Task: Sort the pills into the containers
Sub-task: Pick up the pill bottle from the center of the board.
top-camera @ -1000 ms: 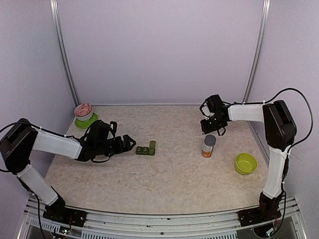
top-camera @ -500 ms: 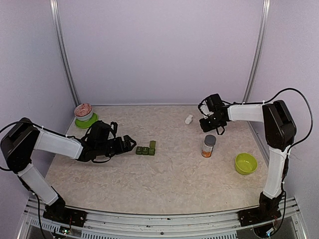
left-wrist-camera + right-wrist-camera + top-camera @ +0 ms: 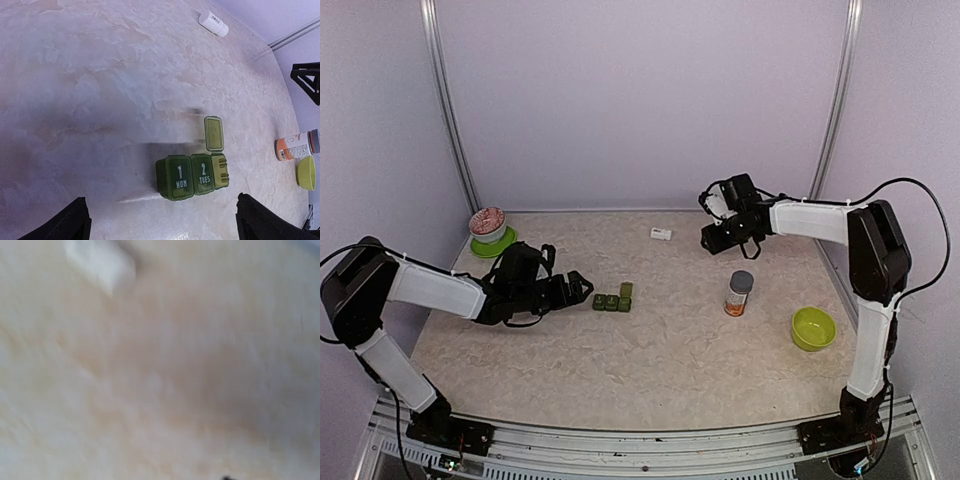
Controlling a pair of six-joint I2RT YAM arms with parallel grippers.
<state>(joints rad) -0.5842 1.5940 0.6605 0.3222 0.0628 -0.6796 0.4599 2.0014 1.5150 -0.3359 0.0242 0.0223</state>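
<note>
Left end effector (image 3: 582, 289) spread fully wide, holding nothing — containers (image 3: 192, 172) sit on the bench (image 3: 650, 370) just ahead of its fingertips, end lid flipped open; right end effector (image 3: 710, 240) about half open and still opening — white bottle (image 3: 661, 234) lies apart, beside it.

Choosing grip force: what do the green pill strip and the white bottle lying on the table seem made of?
Pill strip: likely moulded plastic, slightly glossy dark green; rounded corners, printed white marks, thin hinged lid open. White bottle: probably smooth opaque plastic, labelled; too small to be sure.
</note>
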